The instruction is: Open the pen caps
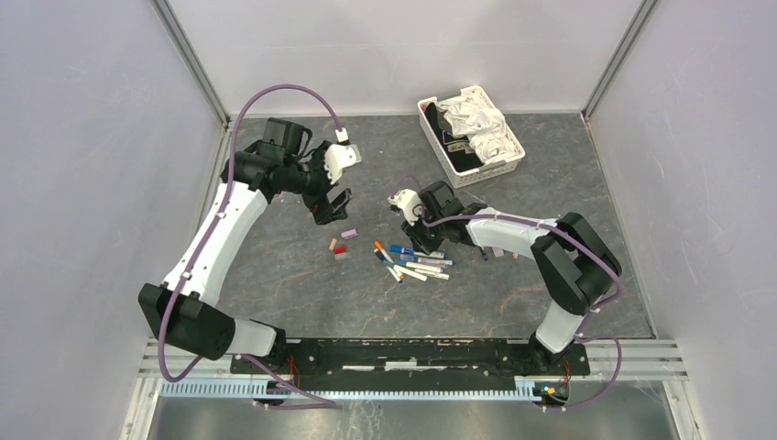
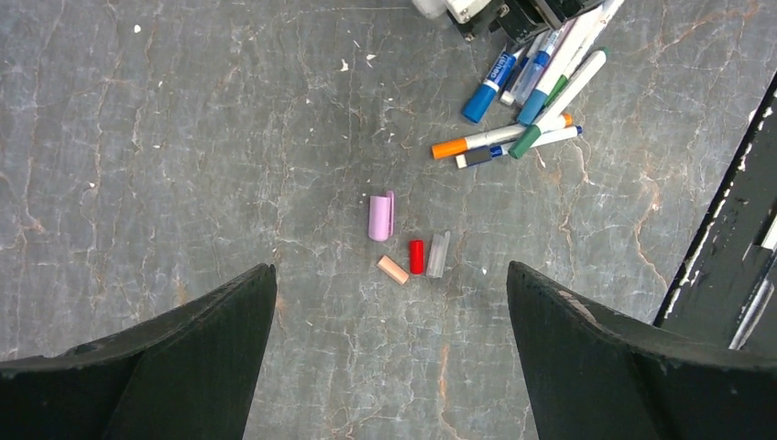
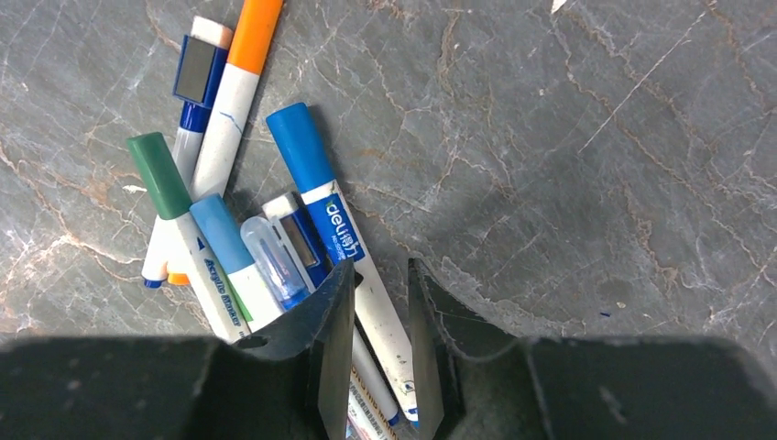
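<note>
Held right gripper part open around blue-capped pen (image 3: 339,238), mid-table; held left gripper (image 2: 389,270) splayed, empty. Probably needed clear lift, then straight pull on its cap (image 3: 298,147).

Top view: fixed high above and behind the arm bases, looking down and forward over the whole table (image 1: 550,183); the farthest off.
Left wrist view: well above the table, facing down between the left gripper's fingers (image 2: 183,367).
Right wrist view: very close over the table, facing down past the right gripper's fingers (image 3: 334,348).
Shared: the pens (image 1: 414,261) show in all three views; the loose caps (image 1: 340,246) show in the top and left wrist views only.
</note>
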